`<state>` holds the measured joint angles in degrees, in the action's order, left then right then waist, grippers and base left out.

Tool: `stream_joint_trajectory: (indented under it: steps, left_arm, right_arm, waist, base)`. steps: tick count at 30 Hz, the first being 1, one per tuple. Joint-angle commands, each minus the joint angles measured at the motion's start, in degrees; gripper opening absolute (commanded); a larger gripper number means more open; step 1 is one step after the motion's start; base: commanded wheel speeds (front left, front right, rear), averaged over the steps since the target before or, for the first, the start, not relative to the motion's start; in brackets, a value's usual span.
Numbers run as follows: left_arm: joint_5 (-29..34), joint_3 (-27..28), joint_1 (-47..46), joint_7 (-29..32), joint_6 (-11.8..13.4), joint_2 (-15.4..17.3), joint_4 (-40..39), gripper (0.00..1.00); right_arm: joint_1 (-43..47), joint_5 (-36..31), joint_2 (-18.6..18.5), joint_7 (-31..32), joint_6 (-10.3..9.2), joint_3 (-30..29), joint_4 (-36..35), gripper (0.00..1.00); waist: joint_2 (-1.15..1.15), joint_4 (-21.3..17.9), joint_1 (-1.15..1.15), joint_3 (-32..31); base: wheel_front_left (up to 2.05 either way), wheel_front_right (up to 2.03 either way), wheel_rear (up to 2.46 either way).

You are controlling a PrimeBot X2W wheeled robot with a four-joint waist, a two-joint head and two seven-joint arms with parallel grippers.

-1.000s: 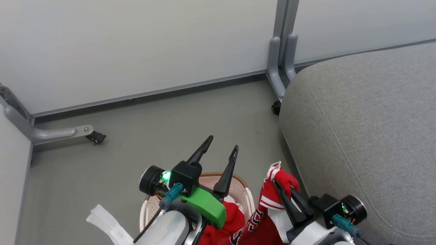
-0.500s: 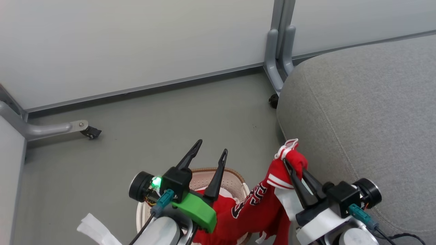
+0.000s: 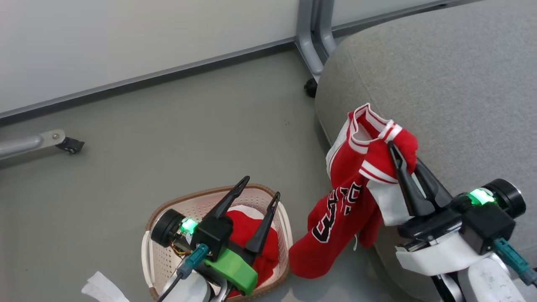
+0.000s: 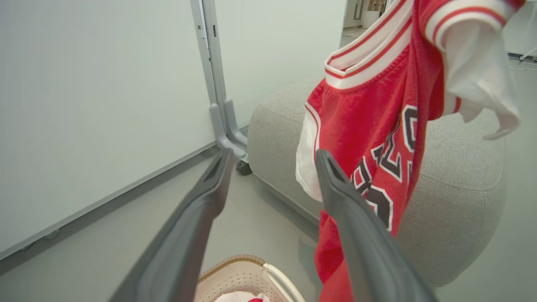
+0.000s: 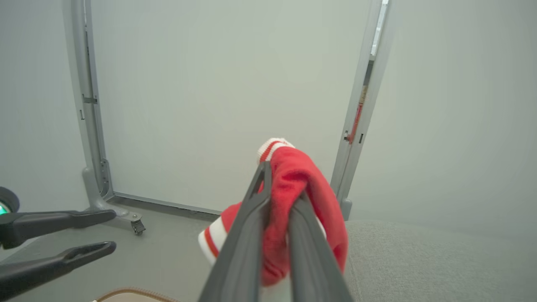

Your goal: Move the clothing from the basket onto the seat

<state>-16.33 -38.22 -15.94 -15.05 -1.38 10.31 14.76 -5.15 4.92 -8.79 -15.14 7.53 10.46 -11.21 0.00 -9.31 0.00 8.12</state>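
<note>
1. Two tools show; nearest, the left tool [image 3: 262, 186] hovers over the basket [image 3: 168, 251] on the floor [image 3: 188, 126], jaws spread wide and empty.
2. One plain red piece [image 3: 247, 235] lies inside the basket.
3. Right of it, the right tool [image 3: 402, 156] is clamped on the jersey [image 3: 344, 201].
4. The jersey hangs just beside the left edge of the grey seat [image 3: 440, 84], which extends farther right.

Head looks down; all 3 views share seat [image 3: 440, 84]

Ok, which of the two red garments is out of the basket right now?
The lettered jersey, pinched in the shut right gripper and hanging beside the seat. The plainer red piece lies in the basket under the open left gripper.
</note>
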Motion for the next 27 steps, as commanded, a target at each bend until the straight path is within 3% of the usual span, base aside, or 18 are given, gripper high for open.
stream_joint_trajectory:
  steps: [1,15,21,27]
  left_arm:
    - [0.82,0.53,0.47,-0.19,-0.22,0.56,-0.45,1.00]
    - [7.02,0.05,-2.90,-0.18,-4.24,4.22,-6.14,1.00]
    - [8.28,-1.70,-5.59,0.13,-5.18,5.74,-7.79,1.00]
    - [8.78,-3.82,-9.71,2.17,-5.69,7.92,-10.46,1.00]
  right_arm:
    - [0.69,1.12,0.24,-0.02,-0.08,-0.67,-1.16,0.00]
    - [3.42,7.76,-0.53,-0.02,-0.07,-5.94,-11.43,0.00]
    - [-5.71,10.46,-6.02,-0.02,-0.07,-8.50,-14.18,0.00]
    - [-23.35,13.57,-11.36,-0.01,-0.07,-17.26,-12.70,0.00]
  waist:
    - [0.00,-4.34,0.00,3.97]
    - [0.00,-15.95,0.00,13.58]
    - [0.00,-17.82,0.00,18.98]
    - [0.00,-16.28,0.00,24.87]
  base:
    - [0.00,0.00,0.00]
    - [0.00,0.00,0.00]
    - [0.00,0.00,0.00]
    - [0.00,0.00,0.00]
